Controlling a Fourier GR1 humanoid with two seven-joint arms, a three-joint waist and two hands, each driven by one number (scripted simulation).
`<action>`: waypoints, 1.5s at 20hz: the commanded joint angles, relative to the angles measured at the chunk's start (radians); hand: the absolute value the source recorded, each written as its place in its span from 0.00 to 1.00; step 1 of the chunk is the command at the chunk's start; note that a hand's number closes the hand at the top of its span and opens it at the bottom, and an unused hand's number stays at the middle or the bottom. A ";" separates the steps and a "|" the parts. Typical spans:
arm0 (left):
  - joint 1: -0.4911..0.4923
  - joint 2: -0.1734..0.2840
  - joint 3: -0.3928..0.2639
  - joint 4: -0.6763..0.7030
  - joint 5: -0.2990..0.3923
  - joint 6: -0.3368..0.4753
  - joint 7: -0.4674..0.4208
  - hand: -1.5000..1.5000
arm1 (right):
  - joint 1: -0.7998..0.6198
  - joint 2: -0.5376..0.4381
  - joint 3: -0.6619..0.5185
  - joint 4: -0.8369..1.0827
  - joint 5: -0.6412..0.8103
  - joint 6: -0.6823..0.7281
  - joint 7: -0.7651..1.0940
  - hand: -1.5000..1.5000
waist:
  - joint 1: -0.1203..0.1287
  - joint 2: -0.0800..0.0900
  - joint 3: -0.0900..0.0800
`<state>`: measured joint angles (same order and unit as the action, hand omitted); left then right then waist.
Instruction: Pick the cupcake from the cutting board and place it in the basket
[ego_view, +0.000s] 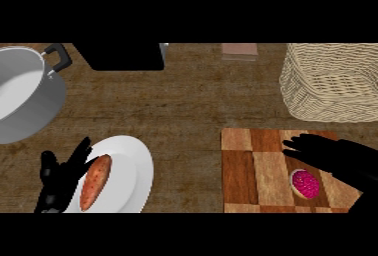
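- Right hand (334, 156), head view: nearest item, entering from the lower right and lying over the board (255, 172). Fingers are spread and straight, pointing left. It holds nothing.
- Cupcake (305, 184) sits on the board near its lower right corner, pink top showing, just below the right hand's palm. I cannot tell whether the hand touches it.
- Basket (328, 85), wicker, stands beyond the board at upper right, close to the board's far edge. Its opening faces up and nothing shows inside.
- Left hand (60, 184) shows at the lower left with fingers up and relaxed, resting at the rim of a plate (133, 160). A sausage-like food item (95, 182) lies on that plate.
- Pot (22, 97) stands at far left, well apart from the board.
- Judgement, stage: grasp not yet made; cupcake not lifted.
- Risk 1: the hand sits partly past the cupcake. If the fingers close from this pose, they may catch only its edge and tip or slide it toward the board's near edge.
- Risk 2: the soft top may smear if the palm presses down on it.
- Risk 3: the basket wall is tall. A low carry could knock the cupcake against the rim; the lift probably needs to clear it first.
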<state>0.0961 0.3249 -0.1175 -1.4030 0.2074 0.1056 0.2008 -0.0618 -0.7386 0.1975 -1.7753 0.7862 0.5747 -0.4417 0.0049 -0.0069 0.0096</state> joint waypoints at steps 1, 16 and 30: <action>-0.013 -0.036 -0.013 0.048 -0.029 0.001 0.029 0.50 | 0.002 0.056 0.011 0.023 0.045 -0.010 -0.004 0.00 | -0.005 0.007 -0.010; 0.034 -0.083 0.001 0.067 -0.075 -0.021 -0.015 0.50 | -0.018 0.119 0.072 0.157 0.255 -0.061 -0.017 0.00 | -0.001 0.008 -0.010; 0.079 -0.085 0.039 -0.051 -0.097 -0.047 0.061 0.50 | 0.023 0.212 0.062 0.236 0.340 -0.142 -0.077 0.00 | -0.002 0.006 -0.009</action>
<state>0.1197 0.2556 -0.0623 -1.4424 0.1225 0.0673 0.2365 -0.0541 -0.5504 0.2617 -1.5498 1.1050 0.4441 -0.5155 0.0025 -0.0067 0.0087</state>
